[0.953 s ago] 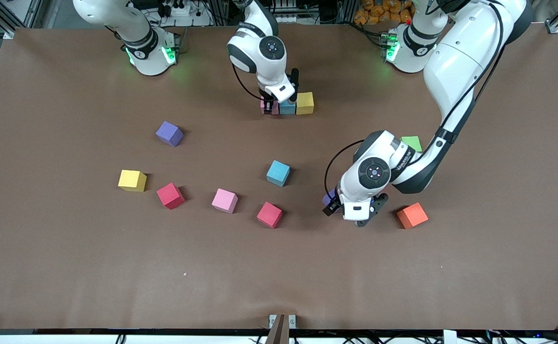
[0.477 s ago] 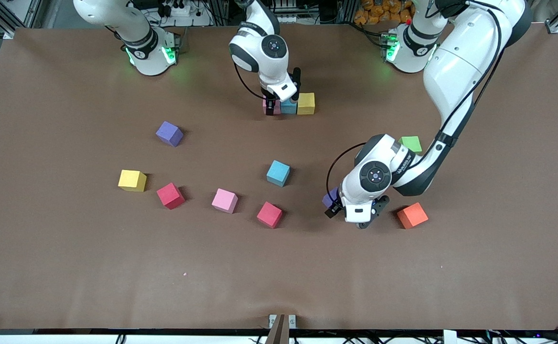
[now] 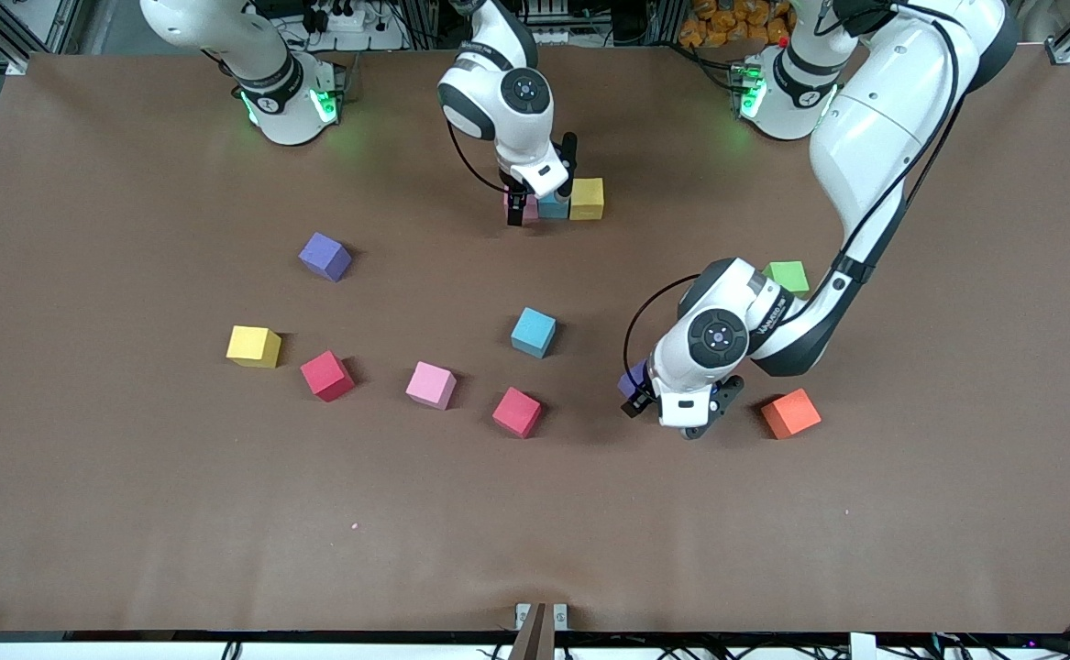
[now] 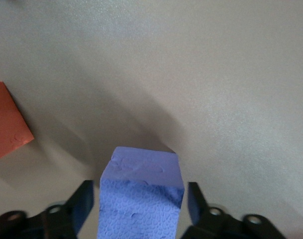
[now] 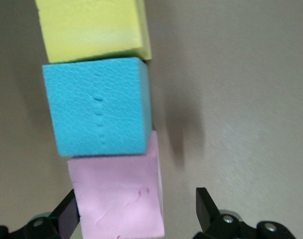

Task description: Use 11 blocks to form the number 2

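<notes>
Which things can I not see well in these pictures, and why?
- Front view: the left gripper hides most of the purple cube between its jaws.
- Front view: the right gripper, jaws open, covers most of the row's pink cube.
- Front view: the left arm hides part of the green cube.
- Left wrist view: the edge cuts off the orange cube.

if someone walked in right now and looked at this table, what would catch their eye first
Probably the row of three touching cubes near the robots' bases, pink, cyan and yellow, with the right gripper open around the pink one. Next, the left gripper low over the table, straddling a purple cube beside an orange cube. The remaining cubes lie scattered singly, nearer the front camera.
</notes>
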Controlling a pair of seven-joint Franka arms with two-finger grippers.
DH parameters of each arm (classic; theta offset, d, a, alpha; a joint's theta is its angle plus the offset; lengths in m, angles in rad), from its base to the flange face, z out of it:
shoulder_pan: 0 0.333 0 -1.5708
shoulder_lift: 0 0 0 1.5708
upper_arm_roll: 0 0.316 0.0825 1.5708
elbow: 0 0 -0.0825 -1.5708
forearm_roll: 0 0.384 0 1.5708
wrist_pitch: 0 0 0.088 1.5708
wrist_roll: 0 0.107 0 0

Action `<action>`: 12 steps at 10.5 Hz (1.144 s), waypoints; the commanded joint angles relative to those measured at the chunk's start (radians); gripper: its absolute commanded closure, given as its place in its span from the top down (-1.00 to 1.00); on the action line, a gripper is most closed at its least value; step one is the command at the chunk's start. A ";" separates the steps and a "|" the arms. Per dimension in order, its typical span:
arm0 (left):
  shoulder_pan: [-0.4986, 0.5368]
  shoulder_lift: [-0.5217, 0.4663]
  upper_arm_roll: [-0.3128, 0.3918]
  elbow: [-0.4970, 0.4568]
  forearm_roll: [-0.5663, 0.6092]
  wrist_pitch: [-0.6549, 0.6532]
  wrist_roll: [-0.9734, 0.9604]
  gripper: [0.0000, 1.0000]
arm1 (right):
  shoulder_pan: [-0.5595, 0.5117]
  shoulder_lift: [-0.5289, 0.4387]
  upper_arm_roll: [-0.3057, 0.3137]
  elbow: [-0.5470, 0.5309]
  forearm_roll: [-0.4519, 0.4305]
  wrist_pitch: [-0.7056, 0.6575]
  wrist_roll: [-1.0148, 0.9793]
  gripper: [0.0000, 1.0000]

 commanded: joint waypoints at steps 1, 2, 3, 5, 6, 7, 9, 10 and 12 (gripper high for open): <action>-0.012 0.011 0.003 0.010 0.032 0.007 -0.030 0.21 | -0.045 -0.052 0.006 -0.009 -0.007 -0.058 0.017 1.00; -0.016 0.009 0.003 0.010 0.032 0.005 -0.028 -0.03 | -0.048 -0.058 0.006 -0.009 -0.004 -0.073 0.017 1.00; -0.011 0.003 0.003 0.010 0.033 0.003 -0.025 -0.22 | -0.062 -0.073 0.005 -0.008 -0.002 -0.098 0.017 1.00; 0.009 -0.024 0.000 -0.007 0.035 -0.007 -0.004 -0.25 | -0.075 -0.096 0.006 -0.008 0.002 -0.139 0.017 1.00; 0.010 -0.046 -0.002 -0.022 0.035 -0.019 0.016 -0.26 | -0.092 -0.097 0.005 -0.008 0.012 -0.141 0.017 1.00; 0.012 -0.072 -0.008 -0.048 0.035 -0.045 0.053 -0.26 | -0.117 -0.097 0.005 -0.005 0.013 -0.141 0.015 1.00; 0.017 -0.164 -0.017 -0.143 0.030 -0.052 0.122 -0.25 | -0.169 -0.097 0.003 -0.002 0.013 -0.142 0.015 1.00; 0.017 -0.202 -0.017 -0.180 0.024 -0.052 0.139 -0.25 | -0.207 -0.087 0.003 0.015 0.013 -0.141 0.017 1.00; 0.018 -0.257 -0.019 -0.237 0.022 -0.052 0.157 -0.26 | -0.305 -0.084 0.002 0.029 0.015 -0.144 0.020 1.00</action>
